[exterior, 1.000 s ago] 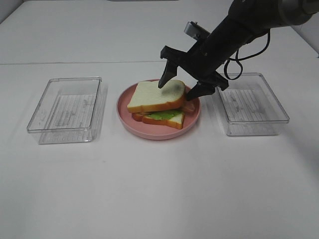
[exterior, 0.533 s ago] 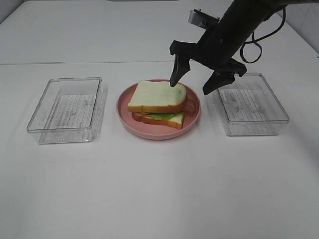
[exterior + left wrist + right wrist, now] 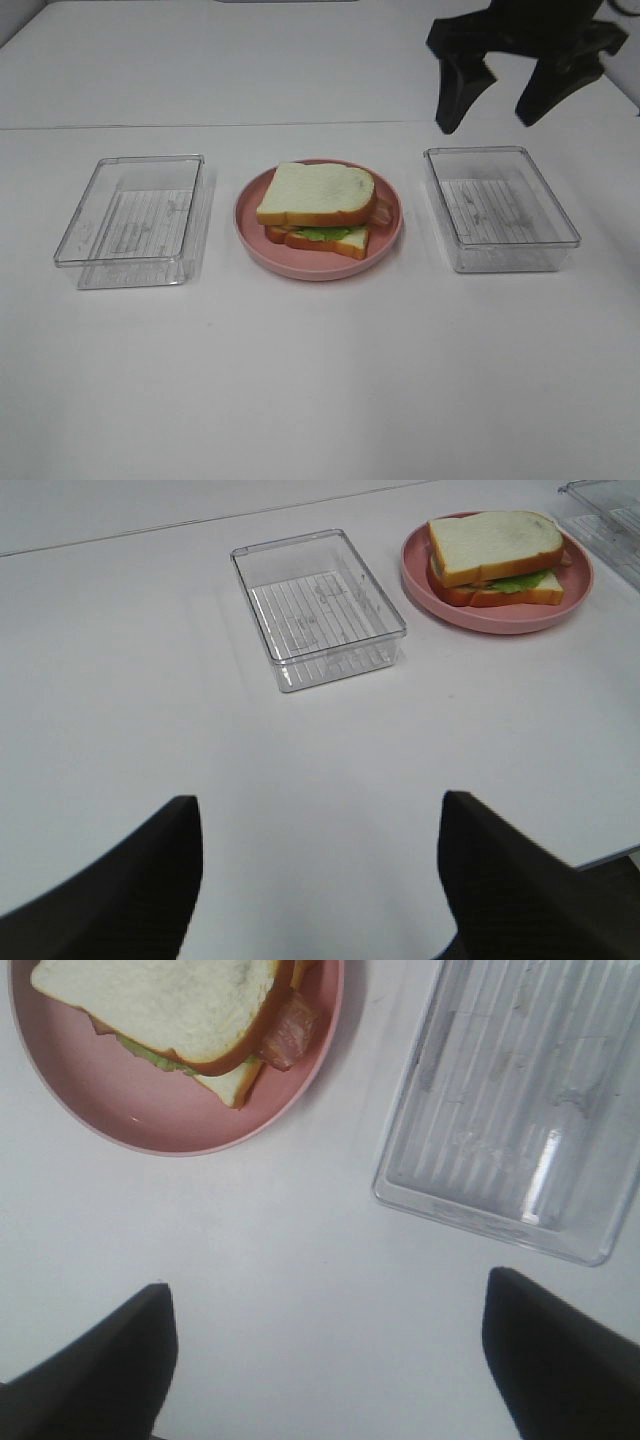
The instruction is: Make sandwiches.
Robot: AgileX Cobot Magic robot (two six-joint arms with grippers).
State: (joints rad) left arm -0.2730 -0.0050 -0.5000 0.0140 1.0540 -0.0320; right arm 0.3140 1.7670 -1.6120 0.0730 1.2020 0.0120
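Observation:
A stacked sandwich (image 3: 318,206) lies on the pink plate (image 3: 250,220) at the table's middle: white bread on top, green lettuce and a brownish strip showing between the slices. The left wrist view shows the sandwich (image 3: 495,556) far from my left gripper (image 3: 320,870), which is open over bare table with nothing between its fingers. My right gripper (image 3: 498,95) hangs high above the back of the right tray, open and empty. In the right wrist view the sandwich (image 3: 180,1010) and plate (image 3: 150,1120) lie well below my open right gripper (image 3: 325,1360).
An empty clear plastic tray (image 3: 130,220) stands left of the plate and another empty tray (image 3: 500,208) right of it. The right tray (image 3: 520,1100) fills much of the right wrist view. The left tray (image 3: 317,607) sits between my left gripper and the plate.
My right gripper has lifted off the sandwich's top slice and moved up and to the right, to above the right tray. The sandwich stays on the plate. The left side is unchanged.

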